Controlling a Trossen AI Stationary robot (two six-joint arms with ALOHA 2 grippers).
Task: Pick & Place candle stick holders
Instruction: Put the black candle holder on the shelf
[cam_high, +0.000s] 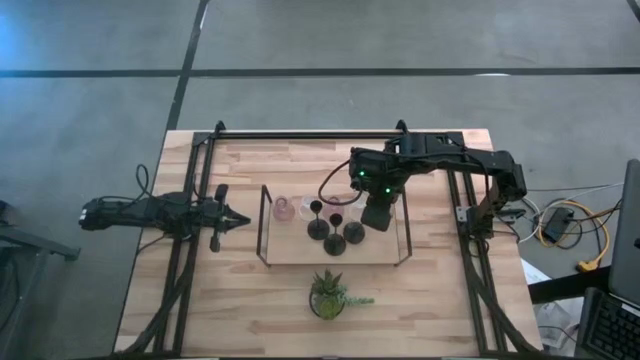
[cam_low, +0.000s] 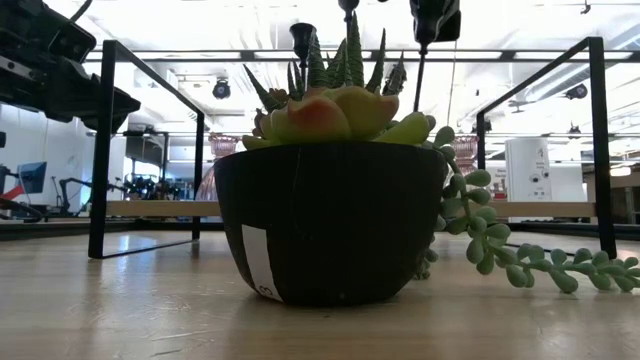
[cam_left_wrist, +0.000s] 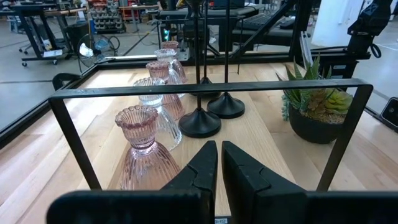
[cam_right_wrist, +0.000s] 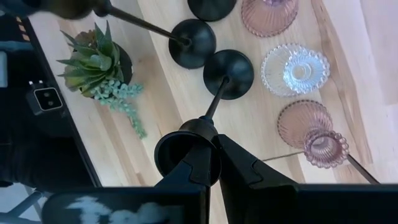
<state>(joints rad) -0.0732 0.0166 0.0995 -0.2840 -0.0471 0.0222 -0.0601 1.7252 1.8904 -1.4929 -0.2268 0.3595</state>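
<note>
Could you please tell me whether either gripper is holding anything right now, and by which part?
The right gripper grips a black candle stick holder at its top cup. The left gripper holds nothing.

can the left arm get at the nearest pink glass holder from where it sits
Probably not straight on. The left gripper sits outside the tray, fingers together, and the tray's black wire frame crosses between it and the nearest pink glass holder. Going over the top bar looks free.
</note>
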